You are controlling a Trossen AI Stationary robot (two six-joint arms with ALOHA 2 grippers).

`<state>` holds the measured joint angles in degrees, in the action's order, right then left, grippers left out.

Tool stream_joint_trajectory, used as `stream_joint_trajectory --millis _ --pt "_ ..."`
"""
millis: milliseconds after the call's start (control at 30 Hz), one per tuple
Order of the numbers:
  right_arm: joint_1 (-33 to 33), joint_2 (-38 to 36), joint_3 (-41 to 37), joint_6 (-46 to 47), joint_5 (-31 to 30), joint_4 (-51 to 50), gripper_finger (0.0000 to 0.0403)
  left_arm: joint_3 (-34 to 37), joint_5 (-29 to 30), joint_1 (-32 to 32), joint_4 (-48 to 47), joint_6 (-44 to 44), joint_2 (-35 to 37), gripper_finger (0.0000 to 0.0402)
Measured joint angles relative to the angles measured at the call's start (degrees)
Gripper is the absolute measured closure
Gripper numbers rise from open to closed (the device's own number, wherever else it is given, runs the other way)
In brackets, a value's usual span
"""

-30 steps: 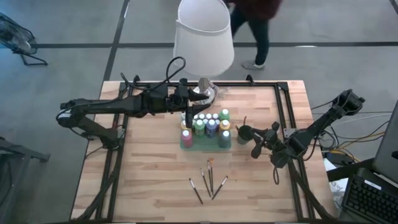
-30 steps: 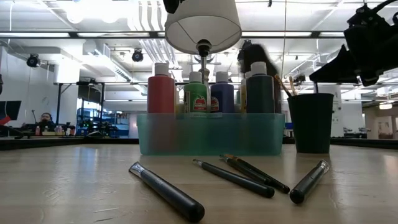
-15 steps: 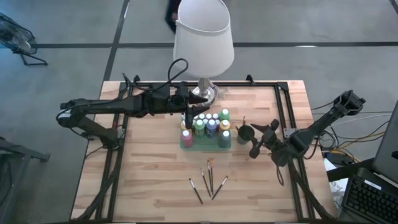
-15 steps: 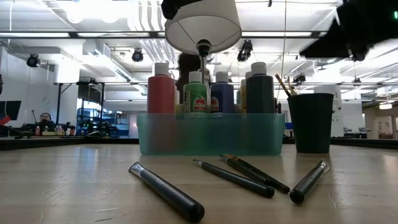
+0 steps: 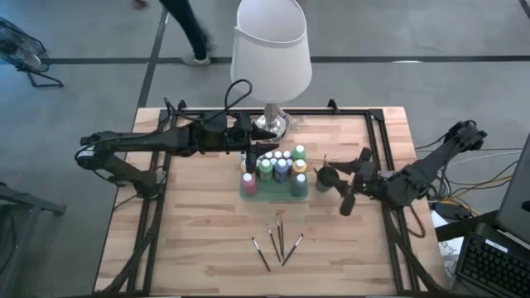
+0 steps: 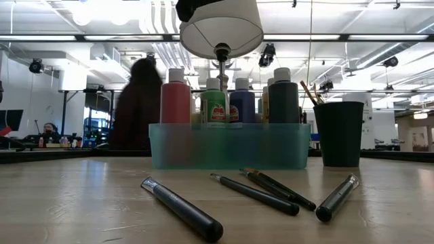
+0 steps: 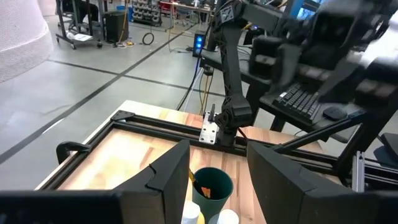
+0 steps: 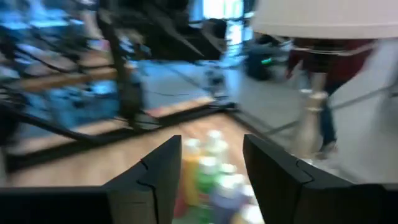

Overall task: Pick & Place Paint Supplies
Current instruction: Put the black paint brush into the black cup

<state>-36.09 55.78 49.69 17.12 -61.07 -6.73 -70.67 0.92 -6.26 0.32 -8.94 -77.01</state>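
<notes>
While blurred, right pincer (image 5: 348,184) beside cup (image 5: 326,177)

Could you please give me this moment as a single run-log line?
left pincer: open, over bottle tray | right pincer: open, empty, beside dark cup | brushes: on table, untouched

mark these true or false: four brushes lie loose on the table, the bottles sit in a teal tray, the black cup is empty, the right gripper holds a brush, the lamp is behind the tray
1. Four paintbrushes lie loose on the table. True.
2. The paint bottles stand in a teal tray. True.
3. The black cup is empty. False: brush handles stick out of it.
4. The right gripper holds a brush. False: it is open beside the cup, holding nothing.
5. The lamp stands behind the tray. True.
</notes>
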Motion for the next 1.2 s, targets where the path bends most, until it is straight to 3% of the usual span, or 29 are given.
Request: stream_joint_trajectory --millis 167,367,567,667,800,1033,1133,1200 --pt "-0.12 5.27 12.18 13.24 8.28 -15.11 0.0277 0.00 -0.01 0.02 0.00 0.05 0.02 0.0234" --pt "-0.14 20.33 30.44 33.00 18.99 -35.79 0.0321 0.00 -0.04 0.04 -0.25 0.10 0.59 0.0234" --pt "-0.77 34.88 50.00 59.51 21.93 -58.48 0.0343 0.00 -2.41 0.04 -7.34 4.34 4.52 0.0234" --pt "-1.29 41.11 57.62 78.18 23.01 -67.93 0.0340 0.00 -2.89 0.07 -12.01 8.30 7.22 0.0234" --pt "-1.91 48.61 66.19 96.14 26.66 -72.04 0.0321 0.00 -2.90 0.00 -13.38 10.42 10.44 0.0234" --pt "-1.90 60.91 76.88 112.88 41.10 -78.17 0.0279 0.00 -2.87 0.00 -14.37 10.92 13.28 0.0234" --pt "-0.49 64.82 80.14 114.88 45.99 -80.51 0.0263 0.00 -2.86 0.00 -16.61 11.51 13.69 0.0234" --pt "1.28 67.16 81.87 114.37 45.67 -80.97 0.0256 0.00 -2.86 0.00 -18.33 12.56 13.74 0.0234"
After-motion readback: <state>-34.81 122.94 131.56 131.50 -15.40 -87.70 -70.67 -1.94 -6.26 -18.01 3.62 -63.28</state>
